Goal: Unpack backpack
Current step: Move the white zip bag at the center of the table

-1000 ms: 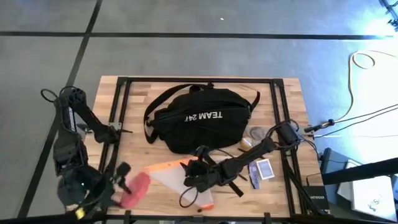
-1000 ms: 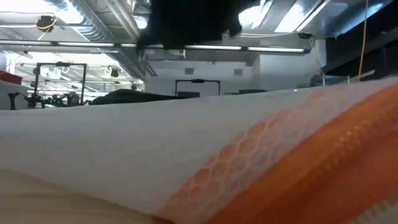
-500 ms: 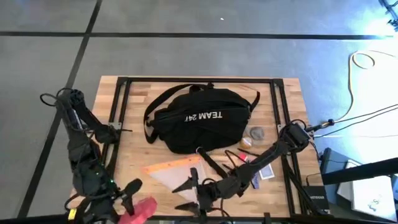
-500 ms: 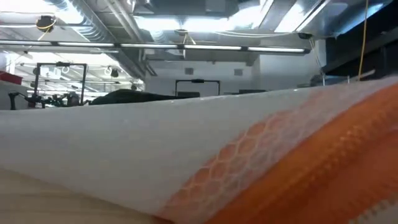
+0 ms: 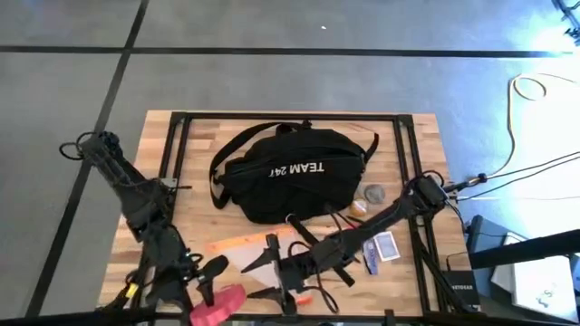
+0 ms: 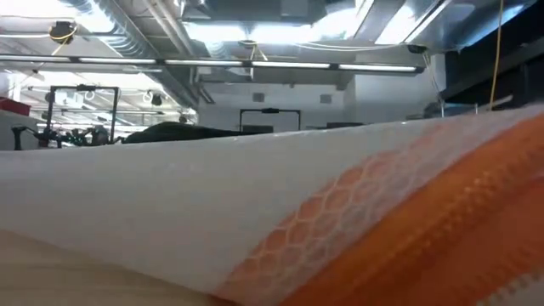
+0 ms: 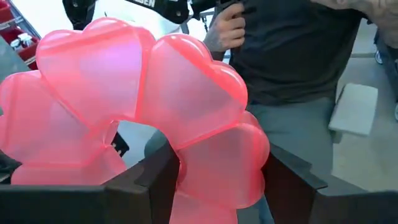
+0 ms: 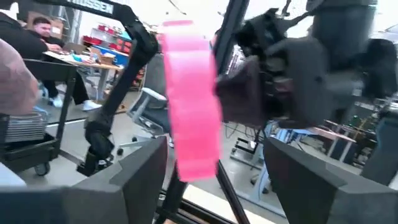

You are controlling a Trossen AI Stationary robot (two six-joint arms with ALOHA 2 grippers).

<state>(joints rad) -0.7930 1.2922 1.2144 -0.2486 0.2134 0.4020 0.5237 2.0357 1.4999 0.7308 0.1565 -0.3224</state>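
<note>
At the near edge of the surface [image 5: 426, 145], the left gripper [image 5: 213, 285] has its fingers [image 7: 155, 180] clenched on a pink heart-shaped ring [image 7: 149, 112], lifted off the wood. Just beside it, the right gripper [image 5: 272, 272] has its fingers [image 8: 140, 168] spread wide and empty above a translucent pouch with orange trim [image 6: 357, 212]. The backpack [image 5: 290, 172] lies farther back at the middle of the surface, well apart from both grippers. Beyond the surface, in the left wrist view, stands a person [image 7: 292, 56].
</note>
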